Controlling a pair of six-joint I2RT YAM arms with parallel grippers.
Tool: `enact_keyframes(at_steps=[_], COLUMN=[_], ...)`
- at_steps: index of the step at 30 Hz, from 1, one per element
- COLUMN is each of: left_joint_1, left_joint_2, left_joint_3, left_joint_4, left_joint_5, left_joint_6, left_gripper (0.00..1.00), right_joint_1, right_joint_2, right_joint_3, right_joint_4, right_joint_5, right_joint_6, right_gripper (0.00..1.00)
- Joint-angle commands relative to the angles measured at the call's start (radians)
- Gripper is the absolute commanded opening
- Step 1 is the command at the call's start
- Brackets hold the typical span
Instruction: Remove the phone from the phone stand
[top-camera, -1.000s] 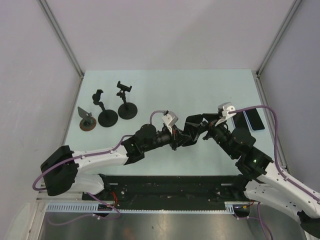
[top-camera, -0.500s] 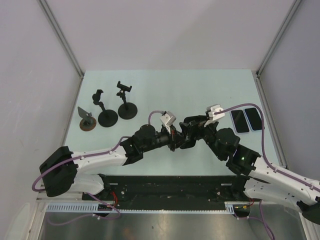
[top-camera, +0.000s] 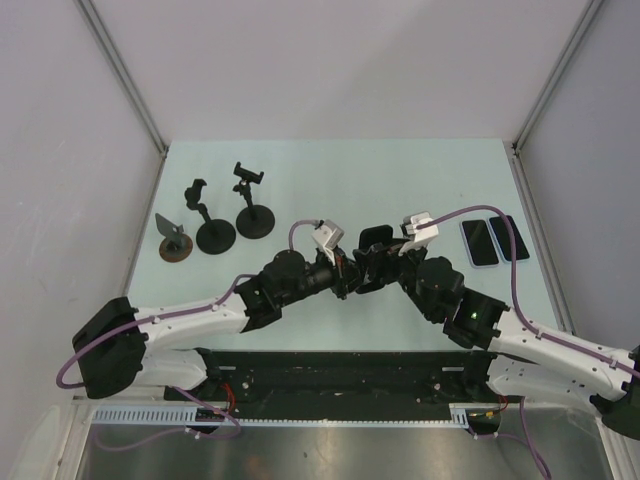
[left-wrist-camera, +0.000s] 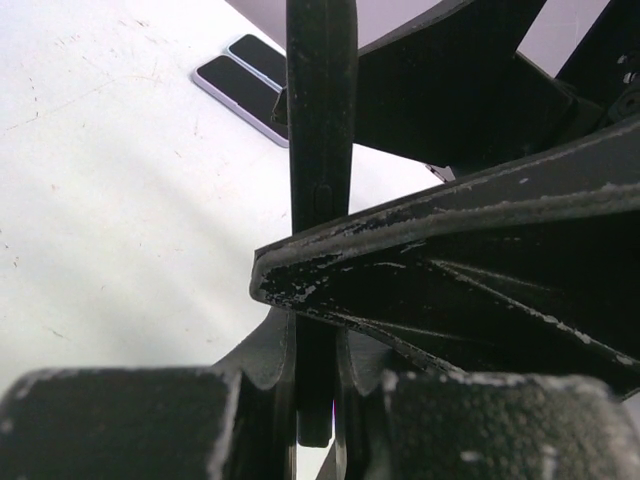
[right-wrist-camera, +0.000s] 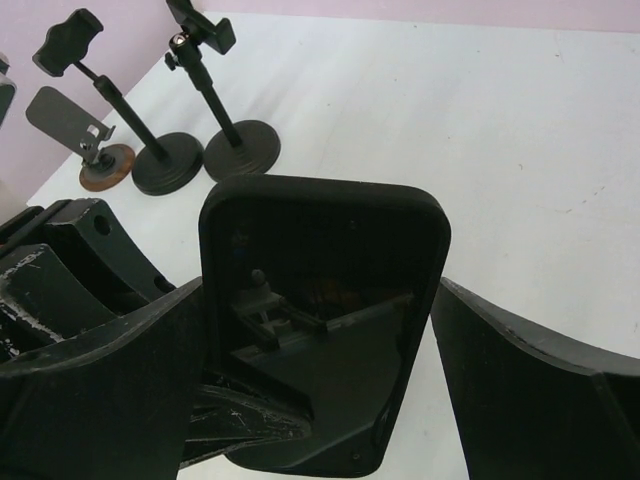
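A black phone (top-camera: 374, 240) is held on edge above the middle of the table, with my left gripper (top-camera: 358, 274) shut on its lower end. In the left wrist view the phone's thin edge (left-wrist-camera: 320, 150) rises from between the left gripper's (left-wrist-camera: 318, 372) fingers. My right gripper (right-wrist-camera: 320, 400) stands open astride the phone's dark screen (right-wrist-camera: 320, 300); its left finger (right-wrist-camera: 100, 380) is at the phone's side and a gap shows before the right finger (right-wrist-camera: 545, 390). Three phone stands (top-camera: 250, 205) stand bare at the back left.
Two more phones (top-camera: 479, 242) (top-camera: 508, 237) lie flat side by side near the table's right edge. The stands are a clamp-topped one (right-wrist-camera: 215, 90), a knob-topped one (right-wrist-camera: 120, 115) and a low plate stand (right-wrist-camera: 85, 140). Both arms meet mid-table.
My right arm has swung left, away from the two flat phones, and now brackets the phone in my left gripper. Its jaws have narrowed slightly. The left arm has barely moved.
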Motion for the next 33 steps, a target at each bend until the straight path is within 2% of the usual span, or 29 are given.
enact_keyframes(at_steps=[1, 4, 6, 7, 9, 10, 11, 15, 17, 20, 22, 23, 25, 26, 29, 33], left_joint_1=[0.007, 0.009, 0.009, 0.009, 0.009, 0.009, 0.010, 0.016, 0.019, 0.033, 0.051, 0.079, 0.114, 0.151, 0.228, 0.334], left_joint_2=[-0.053, -0.049, -0.047, -0.043, -0.043, -0.044, -0.046, -0.049, -0.052, -0.072, -0.087, -0.104, -0.122, -0.136, -0.187, -0.234], left_joint_3=[0.007, 0.007, 0.006, 0.004, -0.002, -0.005, -0.009, -0.022, -0.026, -0.038, -0.043, -0.043, -0.045, -0.048, -0.029, 0.055], left_joint_4=[0.129, 0.129, 0.131, 0.129, 0.129, 0.129, 0.129, 0.126, 0.123, 0.111, 0.079, 0.060, -0.003, -0.024, -0.150, -0.431], left_joint_5=[-0.020, -0.017, -0.012, -0.010, -0.009, -0.012, -0.010, -0.012, -0.010, -0.010, -0.004, 0.003, 0.017, 0.023, 0.054, 0.115], left_joint_6=[-0.027, -0.029, -0.029, -0.030, -0.030, -0.030, -0.029, -0.023, -0.020, -0.021, -0.024, -0.029, -0.049, -0.050, -0.049, 0.011], left_gripper=[0.00, 0.00, 0.04, 0.06, 0.16, 0.20, 0.27, 0.43, 0.55, 0.68, 0.76, 0.84, 0.91, 0.98, 1.00, 1.00], right_joint_1=[0.004, 0.004, 0.004, 0.003, 0.001, -0.002, -0.008, -0.036, -0.052, -0.094, -0.152, -0.177, -0.267, -0.302, -0.425, -0.574], right_joint_2=[0.002, -0.001, -0.004, -0.007, -0.016, -0.019, -0.021, -0.019, -0.018, -0.013, 0.001, 0.010, 0.041, 0.053, 0.099, 0.188], right_joint_3=[0.000, 0.000, 0.000, 0.000, 0.001, 0.003, 0.009, 0.035, 0.046, 0.058, 0.078, 0.088, 0.124, 0.133, 0.153, 0.173], right_joint_4=[0.008, 0.018, 0.022, 0.021, 0.019, 0.016, 0.007, -0.033, -0.038, -0.096, -0.154, -0.177, -0.250, -0.271, -0.311, -0.331], right_joint_5=[0.000, -0.013, -0.018, -0.019, -0.020, -0.018, -0.019, -0.035, -0.050, -0.067, -0.078, -0.084, -0.124, -0.139, -0.214, -0.335], right_joint_6=[0.019, 0.011, 0.000, -0.001, -0.010, -0.015, -0.018, -0.026, -0.027, -0.035, -0.035, -0.035, -0.033, -0.033, -0.032, -0.020], right_gripper=[0.89, 0.76, 0.62, 0.50, 0.39, 0.29, 0.24, 0.04, 0.00, 0.00, 0.00, 0.00, 0.00, 0.00, 0.00, 0.00])
